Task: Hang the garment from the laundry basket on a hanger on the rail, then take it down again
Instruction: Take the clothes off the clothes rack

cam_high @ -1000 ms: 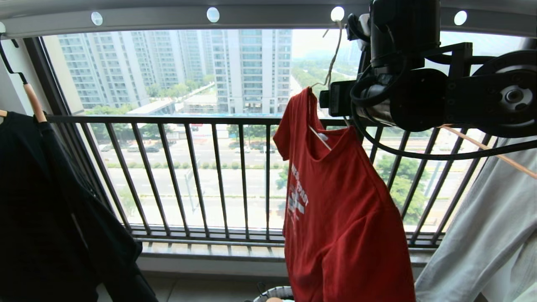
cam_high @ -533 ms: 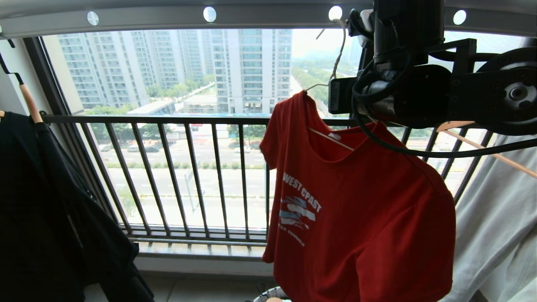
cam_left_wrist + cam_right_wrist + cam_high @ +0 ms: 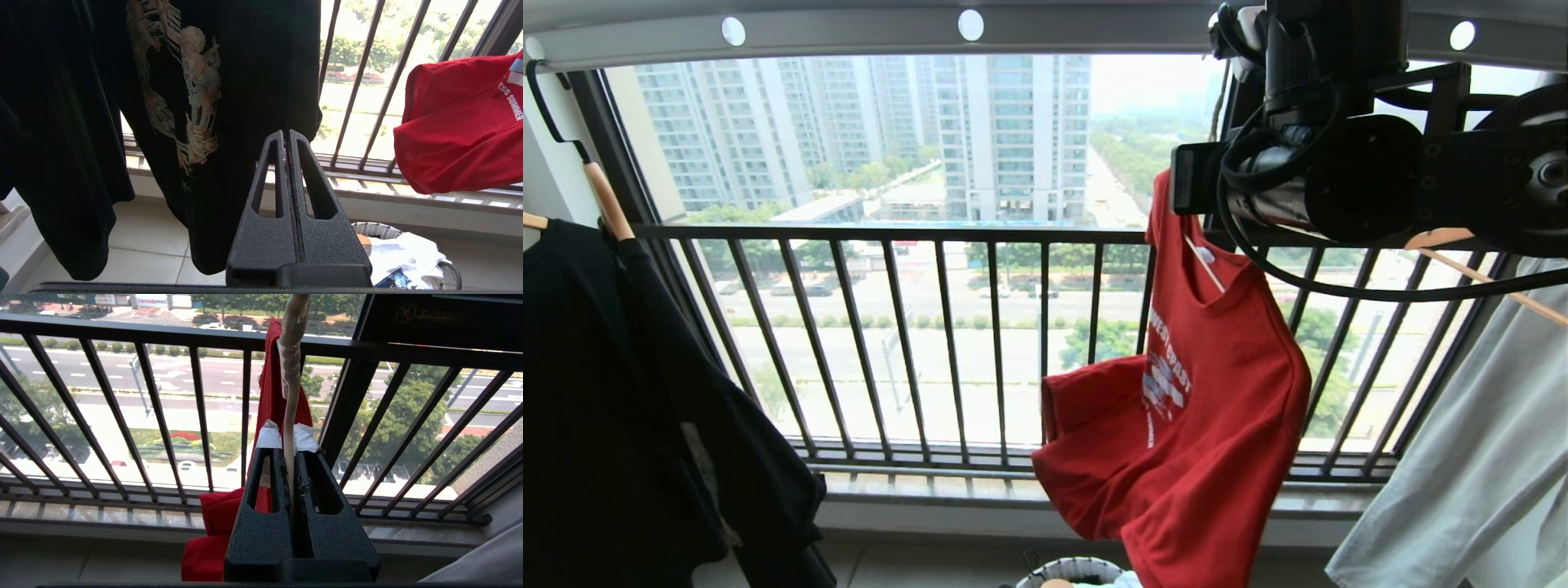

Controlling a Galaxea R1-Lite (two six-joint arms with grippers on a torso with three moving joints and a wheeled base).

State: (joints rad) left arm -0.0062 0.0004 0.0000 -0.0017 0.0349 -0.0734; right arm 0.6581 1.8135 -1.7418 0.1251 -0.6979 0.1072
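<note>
The red garment (image 3: 1217, 392) hangs on the thin cream hanger (image 3: 291, 367) under the grey rail (image 3: 849, 33), turned nearly edge-on, its lower part flaring toward the left. My right arm (image 3: 1339, 163) reaches up at the top right. In the right wrist view, my right gripper (image 3: 289, 437) is shut on the hanger's twisted wire neck, with the red garment (image 3: 212, 522) hanging beyond it. My left gripper (image 3: 286, 134) is parked low, shut with nothing in it. The laundry basket (image 3: 1074, 570) stands on the floor below.
A black printed garment (image 3: 621, 392) hangs on a wooden hanger at the left. A pale grey garment (image 3: 1462, 457) hangs at the right. The dark barred window railing (image 3: 931, 237) runs behind. White clothes (image 3: 408, 257) lie in the basket.
The red garment has swung from facing me to nearly edge-on, and its hem has kicked out to the left. The hanger's neck has moved right, behind my right arm. The rail has shifted slightly.
</note>
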